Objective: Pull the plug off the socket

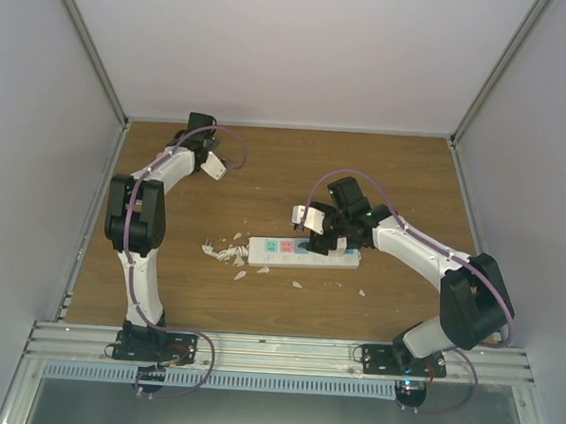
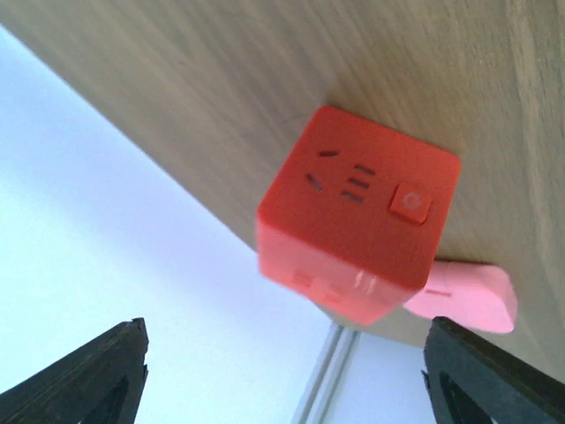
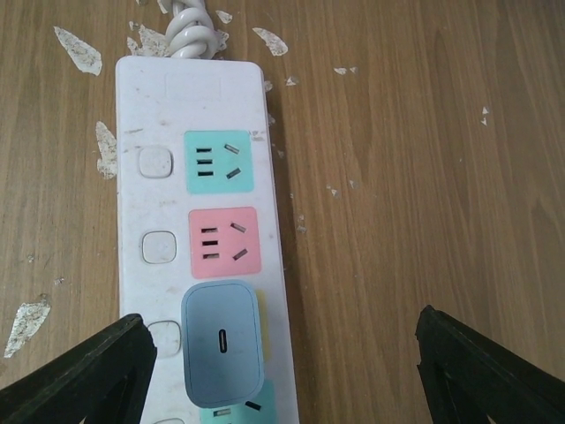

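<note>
Grey-blue and rounded, the plug [image 3: 222,340] sits seated in the socket [image 3: 159,221], a white strip lying mid-counter [image 3: 424,177] with its long axis running straight away from the right gripper [image 3: 282,371] in that wrist view. The plug lies close below that gripper's spread, empty jaws, between them but nearer the left finger, so the coming pull likely turns on a small sideways shift before closing across the plug's narrow width. The left gripper [image 2: 282,371], jaws also spread and empty, hangs well apart at the back-left over a red cube [image 2: 357,212], so the right arm is the nearer one.
</note>
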You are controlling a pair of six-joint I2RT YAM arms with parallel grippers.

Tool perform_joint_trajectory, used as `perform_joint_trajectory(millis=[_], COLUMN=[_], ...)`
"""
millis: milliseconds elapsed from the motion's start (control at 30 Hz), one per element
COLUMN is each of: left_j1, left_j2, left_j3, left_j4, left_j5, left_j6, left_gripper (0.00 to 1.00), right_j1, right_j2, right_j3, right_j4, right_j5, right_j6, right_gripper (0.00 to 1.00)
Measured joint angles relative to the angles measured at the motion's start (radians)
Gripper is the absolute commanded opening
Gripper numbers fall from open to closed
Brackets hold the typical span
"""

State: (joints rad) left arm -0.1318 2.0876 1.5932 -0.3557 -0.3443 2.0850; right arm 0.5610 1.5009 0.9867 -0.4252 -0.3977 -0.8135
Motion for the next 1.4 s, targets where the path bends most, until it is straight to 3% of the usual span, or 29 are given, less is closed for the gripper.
perform_joint_trajectory(millis=[67, 233, 300, 400, 1000, 1233, 1400], left_j1=[-0.008, -0.033, -0.043, -0.055, -0.051, 0.019, 0.03], left_j2=[-0.038, -0.155, -0.212, -0.277, -0.441, -0.63, -0.718], left_j3=[-0.013, -0.017, -0.017, -0.017, -0.029, -0.258, -0.37], left_j4=[-0.005, -0.045, -0.059, -0.064, -0.161, 0.005, 0.076], left_j5=[0.018, 0.113, 0.153, 0.196, 0.583, 0.771, 0.851], left_j6=[0.003, -0.023, -0.07, -0.156, -0.996, -1.4, -1.584], left_gripper=[0.98, 0.99, 0.99, 0.99, 0.99, 0.99, 0.99], right_j1=[0.0, -0.001, -0.001, -0.002, -0.102, -0.187, -0.244], right_j2=[-0.004, -0.035, -0.051, -0.069, -0.166, -0.227, -0.315], right_j3=[0.0, 0.0, 0.0, 0.0, 0.016, 0.044, 0.044], right_j4=[0.0, 0.006, 0.01, 0.018, 0.07, 0.093, 0.129], right_j5=[0.0, 0.0, 0.0, -0.001, -0.079, -0.114, -0.125], right_j6=[0.0, -0.002, -0.002, 0.001, 0.062, 0.125, 0.202], right_gripper=[0.85, 0.9, 0.97, 1.0, 1.0, 1.0, 1.0])
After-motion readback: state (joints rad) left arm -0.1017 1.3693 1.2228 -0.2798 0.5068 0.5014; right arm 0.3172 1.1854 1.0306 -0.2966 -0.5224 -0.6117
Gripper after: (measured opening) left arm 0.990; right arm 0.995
